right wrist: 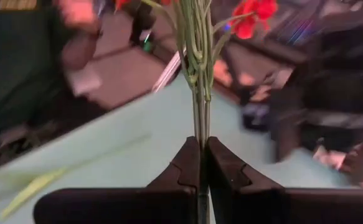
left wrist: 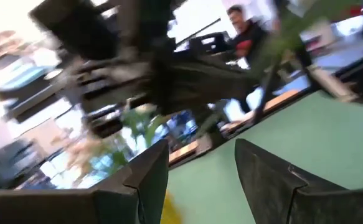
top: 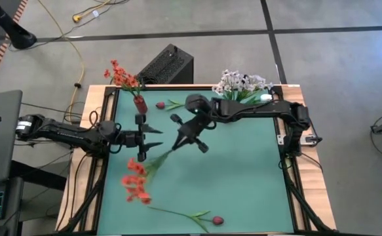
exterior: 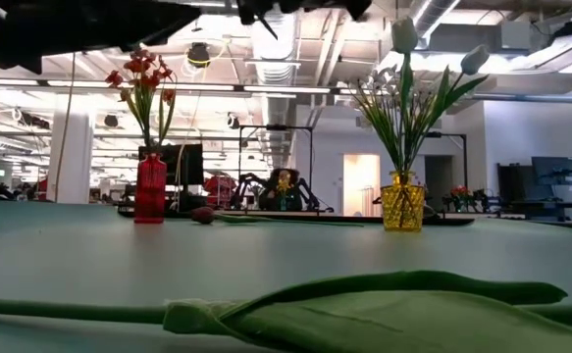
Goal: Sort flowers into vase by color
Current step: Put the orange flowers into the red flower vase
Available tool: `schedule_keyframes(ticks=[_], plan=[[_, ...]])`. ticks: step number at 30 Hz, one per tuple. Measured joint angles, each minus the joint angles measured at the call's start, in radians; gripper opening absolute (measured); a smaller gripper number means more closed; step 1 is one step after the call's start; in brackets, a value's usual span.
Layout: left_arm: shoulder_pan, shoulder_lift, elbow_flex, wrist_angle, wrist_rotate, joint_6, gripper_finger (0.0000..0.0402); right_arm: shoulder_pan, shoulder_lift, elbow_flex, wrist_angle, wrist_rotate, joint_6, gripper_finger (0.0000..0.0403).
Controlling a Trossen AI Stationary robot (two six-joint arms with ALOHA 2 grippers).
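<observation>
Only wrist-visible: fingers [right wrist: 201, 163] pinching stem [right wrist: 199, 118].

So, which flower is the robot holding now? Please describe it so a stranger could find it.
Look at the middle of the green table, where the two dark arms meet. The right gripper is shut on the stem of the orange-red spray, whose blossoms hang towards the front left. Unlike the pink buds lying loose, it is held.

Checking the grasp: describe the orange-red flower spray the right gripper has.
The orange-red spray has several thin green stems bundled together, with red-orange blossoms at the far end. It looks artificial. The right gripper is shut on the stems, near their bare end. In the high view it stretches from the gripper toward the mat's left front.
</observation>
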Motion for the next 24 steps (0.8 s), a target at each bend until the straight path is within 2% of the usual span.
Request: schedule_keyframes(ticks=[3,7,15,19,24], plan=[[0.000,0.000,0.000,0.021,0.015,0.004,0.0174,-0.012,0.003,-0.001,0.086,0.016,0.075,0.0040],[0.000,0.000,0.000,0.040,0.015,-0.009,0.0174,-0.015,0.003,-0.025,0.165,0.128,0.115,0.0040],[0.000,0.000,0.000,0.115,0.026,-0.049,0.0174,-0.014,0.024,-0.027,0.159,0.227,0.123,0.0040],[0.000,0.000,0.000,0.124,0.057,-0.052,0.0174,-0.014,0.021,-0.031,0.171,0.312,0.123,0.0040],[-0.001,0.000,0.000,0.133,0.058,-0.051,0.0172,-0.014,0.023,-0.039,0.182,0.315,0.131,0.0040]])
